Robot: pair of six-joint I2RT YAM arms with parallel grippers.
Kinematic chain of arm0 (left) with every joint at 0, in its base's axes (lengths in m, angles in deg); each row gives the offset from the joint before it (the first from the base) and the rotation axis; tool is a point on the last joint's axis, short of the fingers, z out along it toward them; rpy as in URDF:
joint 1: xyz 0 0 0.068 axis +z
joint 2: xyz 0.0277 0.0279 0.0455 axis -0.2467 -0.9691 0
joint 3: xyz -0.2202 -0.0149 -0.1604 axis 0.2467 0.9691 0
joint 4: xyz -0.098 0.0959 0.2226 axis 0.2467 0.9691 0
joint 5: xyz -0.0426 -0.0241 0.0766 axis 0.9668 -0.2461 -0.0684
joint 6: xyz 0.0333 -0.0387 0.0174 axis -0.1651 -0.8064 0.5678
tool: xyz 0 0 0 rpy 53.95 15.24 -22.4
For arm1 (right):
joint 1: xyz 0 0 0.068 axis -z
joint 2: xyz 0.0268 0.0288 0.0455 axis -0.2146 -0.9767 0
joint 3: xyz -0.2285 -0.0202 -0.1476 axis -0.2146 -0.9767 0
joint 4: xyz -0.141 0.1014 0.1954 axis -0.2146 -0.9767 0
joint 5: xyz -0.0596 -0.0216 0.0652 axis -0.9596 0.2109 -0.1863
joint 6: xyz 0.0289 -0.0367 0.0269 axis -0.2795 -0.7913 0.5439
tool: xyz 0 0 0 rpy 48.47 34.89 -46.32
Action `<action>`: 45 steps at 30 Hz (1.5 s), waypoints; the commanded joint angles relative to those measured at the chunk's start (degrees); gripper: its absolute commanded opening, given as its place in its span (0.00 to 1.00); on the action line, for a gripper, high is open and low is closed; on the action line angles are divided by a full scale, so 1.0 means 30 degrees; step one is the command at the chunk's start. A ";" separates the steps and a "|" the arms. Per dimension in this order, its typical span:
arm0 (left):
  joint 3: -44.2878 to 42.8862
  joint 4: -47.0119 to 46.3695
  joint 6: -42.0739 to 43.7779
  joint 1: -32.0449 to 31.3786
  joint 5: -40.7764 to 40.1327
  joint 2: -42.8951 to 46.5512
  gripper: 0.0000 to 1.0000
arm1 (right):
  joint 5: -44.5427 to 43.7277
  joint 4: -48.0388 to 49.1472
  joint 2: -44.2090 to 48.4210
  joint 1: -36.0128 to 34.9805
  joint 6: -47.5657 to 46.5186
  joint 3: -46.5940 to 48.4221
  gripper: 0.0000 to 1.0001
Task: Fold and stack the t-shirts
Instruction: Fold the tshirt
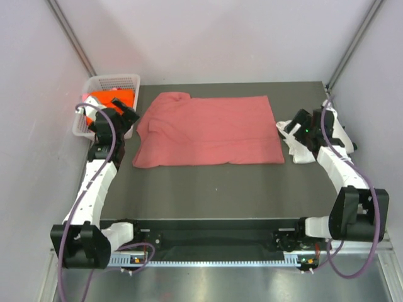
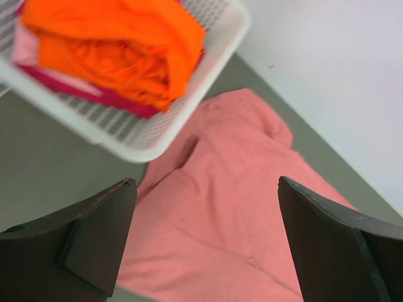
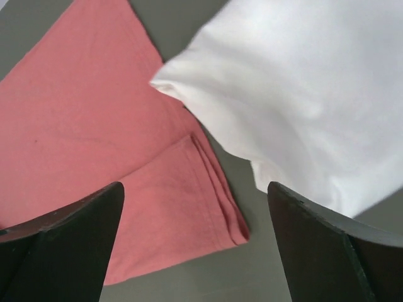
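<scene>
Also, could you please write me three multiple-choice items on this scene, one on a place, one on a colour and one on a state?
1. Where does the pink-red t-shirt lie?
A. Hanging from the right arm.
B. Flat on the middle of the table.
C. On the floor.

2. What colour is the cloth on top in the basket?
A. Orange.
B. Blue.
C. Green.

3. How do the left arm's jaws stand?
A. Shut on the pink-red t-shirt.
B. Shut on the basket's rim.
C. Open, holding nothing.

Answers:
1 B: the top view shows it spread on the dark table.
2 A: the left wrist view shows the orange t-shirt heaped there.
3 C: they stand wide apart above the pink-red t-shirt, with nothing between them.
</scene>
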 commanded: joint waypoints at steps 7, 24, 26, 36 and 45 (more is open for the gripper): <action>0.2685 0.4477 -0.2495 0.0801 0.1757 0.2110 0.90 | 0.2623 0.0645 0.3633 0.1883 0.3746 -0.4785 0.79; 1.0071 0.0582 -0.6510 0.0742 0.2699 0.5660 0.78 | -0.1069 0.5008 0.2970 -0.2101 0.9020 -0.8335 0.64; 1.0246 0.0552 -0.6830 0.0742 0.2552 0.5397 0.78 | -0.1128 0.5539 0.1974 -0.2189 0.9431 -0.8306 0.62; 1.1242 -0.1699 -0.7535 0.0713 0.3020 0.4079 0.76 | -0.2562 0.7123 -0.1338 -0.2804 1.0021 -0.7281 0.44; 1.0746 -0.0710 -0.7213 0.0742 0.3459 0.2673 0.66 | -0.4318 0.6249 -0.0696 -0.3068 0.8995 -0.7164 0.00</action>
